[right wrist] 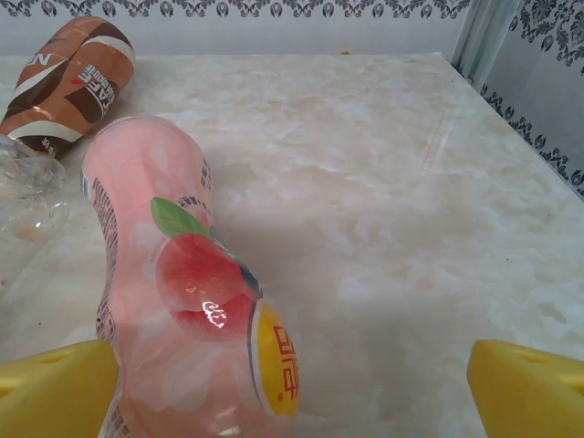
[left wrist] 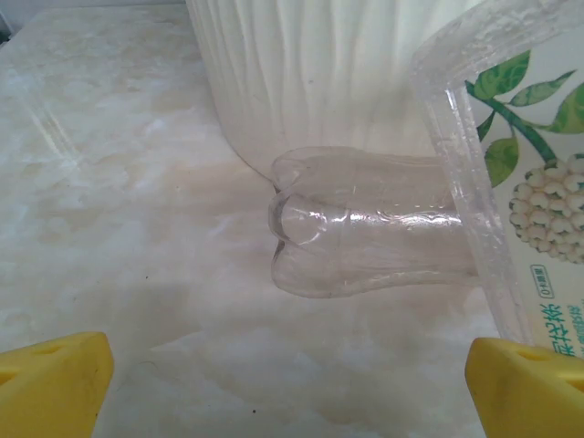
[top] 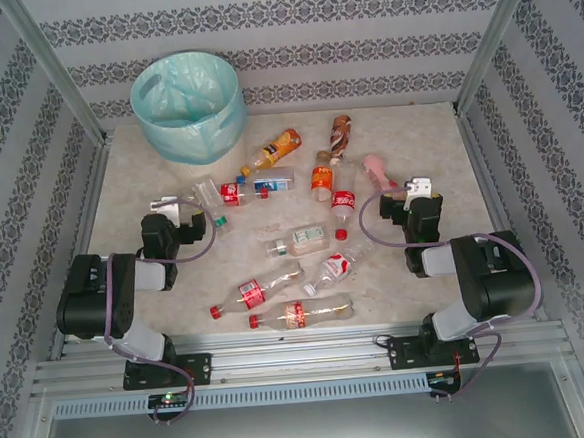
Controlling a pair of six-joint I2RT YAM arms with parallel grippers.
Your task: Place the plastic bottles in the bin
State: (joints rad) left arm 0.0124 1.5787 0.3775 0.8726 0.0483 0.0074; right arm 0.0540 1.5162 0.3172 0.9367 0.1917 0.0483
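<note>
The bin [top: 186, 101], cream with a pale teal bag, stands at the far left. Several plastic bottles lie across the middle of the table, among them an orange one [top: 272, 150], a brown one [top: 340, 133] and a red-labelled clear one [top: 304, 313]. My left gripper [top: 176, 209] is open and low on the table. A clear bottle [left wrist: 365, 224] lies ahead of it against the bin wall [left wrist: 310, 73], with nothing between the fingers. My right gripper [top: 415, 192] is open too. A pink bottle [right wrist: 173, 292] lies by its left finger [right wrist: 55, 388], not gripped.
A green-leaf-labelled bottle [left wrist: 538, 182] crowds the right side of the left wrist view. A brown bottle [right wrist: 73, 82] and a clear one [right wrist: 27, 201] lie beyond the pink one. Patterned walls and metal posts [top: 56, 70] enclose the table. Bare marble [right wrist: 411, 228] stretches to the right of the pink bottle.
</note>
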